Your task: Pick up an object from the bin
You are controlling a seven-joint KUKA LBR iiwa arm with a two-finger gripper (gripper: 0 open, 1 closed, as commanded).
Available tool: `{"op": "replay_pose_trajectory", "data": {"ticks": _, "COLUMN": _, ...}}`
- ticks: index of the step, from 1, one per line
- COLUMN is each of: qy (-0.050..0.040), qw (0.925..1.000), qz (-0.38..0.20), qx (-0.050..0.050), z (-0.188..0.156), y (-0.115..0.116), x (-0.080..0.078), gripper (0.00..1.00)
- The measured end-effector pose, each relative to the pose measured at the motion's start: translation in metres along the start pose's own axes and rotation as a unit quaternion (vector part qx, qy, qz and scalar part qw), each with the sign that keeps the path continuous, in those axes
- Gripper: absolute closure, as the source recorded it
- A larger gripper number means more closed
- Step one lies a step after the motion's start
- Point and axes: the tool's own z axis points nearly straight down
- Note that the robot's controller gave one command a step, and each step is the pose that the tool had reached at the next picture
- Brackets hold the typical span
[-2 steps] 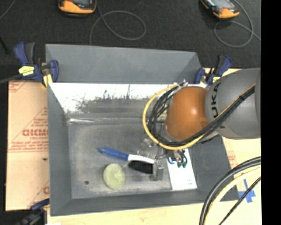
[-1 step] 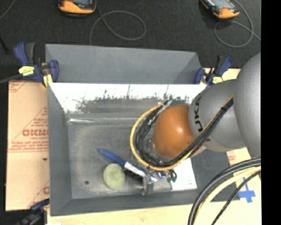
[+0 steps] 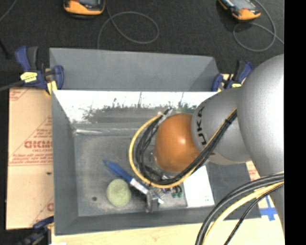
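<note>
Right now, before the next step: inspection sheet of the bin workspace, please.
Surface: grey metal bin, scuffed floor, dark speckles along the back wall.
Job's things: pale green round pad near the front wall; blue pen-like stick lying slanted just behind it.
Clutter: white card front right; small green bits at its edge.
Grippers: gripper low at the bin's front, right of the pad.
Cables: black and yellow cables loop round the orange wrist cover.
Surroundings: orange-and-black device on the dark floor beyond the bin.
</note>
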Motion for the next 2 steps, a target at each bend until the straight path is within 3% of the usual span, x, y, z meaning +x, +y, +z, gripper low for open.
{"op": "replay_pose_trajectory", "data": {"ticks": 1, "qy": 0.0025, "qw": 0.9998, "qz": -0.017, "qx": -0.002, "z": 0.006, "y": 0.004, "x": -0.058, "gripper": 0.00}}
{"op": "replay_pose_trajectory", "data": {"ticks": 2, "qy": 0.0022, "qw": 0.9999, "qz": -0.011, "qx": -0.002, "z": 0.008, "y": 0.002, "x": -0.003, "gripper": 1.00}}
